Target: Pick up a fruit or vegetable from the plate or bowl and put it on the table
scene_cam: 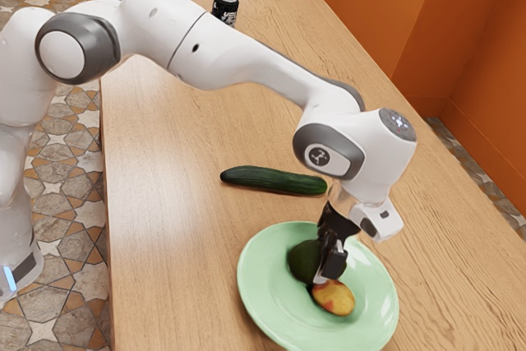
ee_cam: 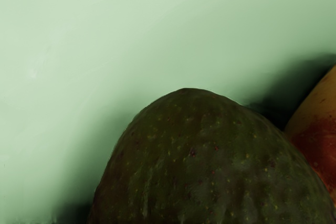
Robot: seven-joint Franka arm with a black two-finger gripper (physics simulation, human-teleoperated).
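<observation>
Avocado (scene_cam: 303, 261) sits on a pale green plate (scene_cam: 250, 287), directly under the hand of a white robot arm (scene_cam: 222, 59), as the jaws reach down beside it. The jaws' state, wide, narrow or gripping, cannot be told from here. Close against the avocado lies a red-and-yellow fruit (scene_cam: 335, 298); whether the two touch is unclear. Beyond the plate, a dark green cucumber (scene_cam: 273, 181) rests on the wooden worktop (scene_cam: 164, 203), with a black can (scene_cam: 225, 9) well beyond it.

The step in hand appears to be the grasp, the avocado the likely pick, with the carry to the worktop still undone. The crowded pair poses the chief risk: a grip off line could catch the neighbor, shove it across the plate or drag it along. The avocado's rounded sides could slip free if held too high or off center. Pressing down too far might jar the plate, and a shallow lift could knock its raised rim. Set down at speed, the avocado may roll; released too near the plate, it could strike the cucumber.
</observation>
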